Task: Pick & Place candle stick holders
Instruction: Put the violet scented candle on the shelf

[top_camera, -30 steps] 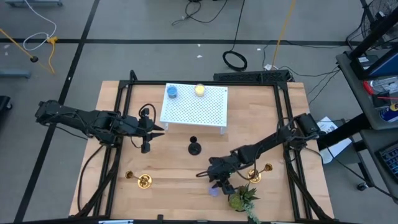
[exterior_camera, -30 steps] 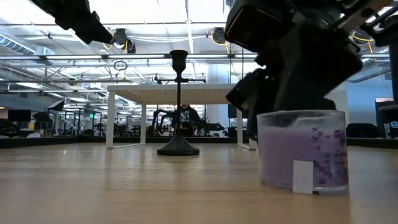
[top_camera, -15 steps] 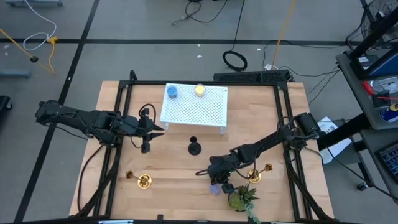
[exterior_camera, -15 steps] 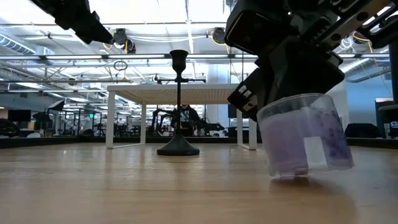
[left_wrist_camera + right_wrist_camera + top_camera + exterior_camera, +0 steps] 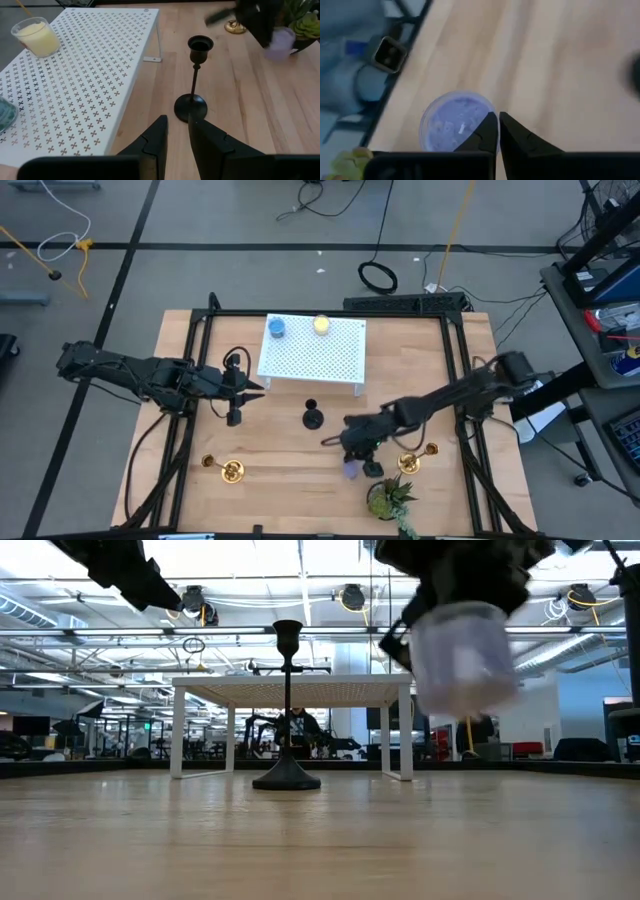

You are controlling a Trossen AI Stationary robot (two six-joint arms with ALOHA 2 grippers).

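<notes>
My right gripper point(image 5: 357, 456) is shut on a purple candle in a glass jar point(image 5: 465, 655), held above the table near the front right. The black candle stick holder point(image 5: 313, 418) stands upright on its round base mid-table. Two gold candle stick holders stand upright, one at front left point(image 5: 230, 470) and one at front right point(image 5: 412, 461). My left gripper point(image 5: 178, 134) hovers left of the black holder point(image 5: 194, 80), slightly open with nothing between its fingers. My right gripper pinches the purple candle's glass rim point(image 5: 489, 116) between its two fingers, one inside the jar and one outside. The fingers come from above. The jar point(image 5: 350, 470) hangs below them, slightly tilted and clear of the table.
A white perforated shelf point(image 5: 315, 350) stands at the table's far side with a blue candle point(image 5: 276, 328) and a yellow candle point(image 5: 321, 324) on it. A small green potted plant point(image 5: 390, 498) sits at the near edge, close to my right gripper.
My right gripper has shut on the purple candle's rim, tipped the jar, then lifted it off the table and carried it slightly toward the far edge. The jar has gone from standing on the wood to hanging clear above it.
</notes>
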